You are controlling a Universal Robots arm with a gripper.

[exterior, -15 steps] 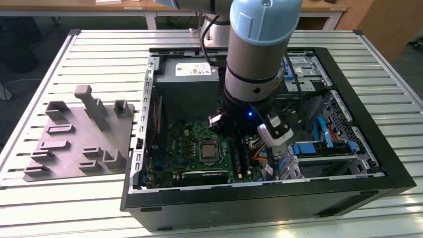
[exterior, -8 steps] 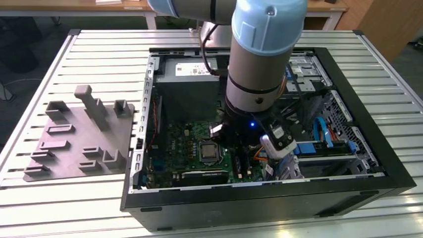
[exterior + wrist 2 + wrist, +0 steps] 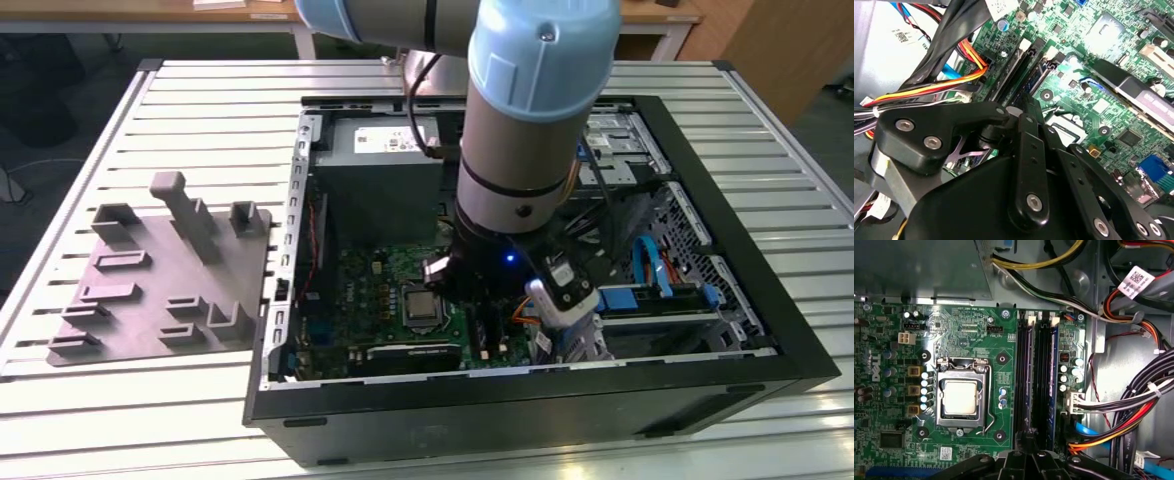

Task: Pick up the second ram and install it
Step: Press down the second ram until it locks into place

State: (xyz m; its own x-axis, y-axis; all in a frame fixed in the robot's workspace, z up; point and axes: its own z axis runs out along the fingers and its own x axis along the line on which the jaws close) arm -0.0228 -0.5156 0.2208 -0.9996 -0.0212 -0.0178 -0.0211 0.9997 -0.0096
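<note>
The second ram (image 3: 1026,375) is a long dark stick standing in the second motherboard slot from the CPU socket (image 3: 960,397); it also appears in the second wrist view (image 3: 1015,70). My gripper (image 3: 1029,434) is shut, its narrow tips together right over one end of that stick; I cannot tell whether they touch it. In the second wrist view the gripper (image 3: 1023,107) shows its black linkages folded in. Another dark stick (image 3: 1052,380) with a bluish edge sits two slots away. In the exterior view my arm (image 3: 527,150) reaches down into the open case.
The black PC case (image 3: 747,330) lies open on a slatted table. A grey slotted holder block (image 3: 160,270) sits at the exterior view's left. Bundled cables (image 3: 1134,405) crowd the side of the slots away from the socket. A power supply (image 3: 387,140) fills the case's far end.
</note>
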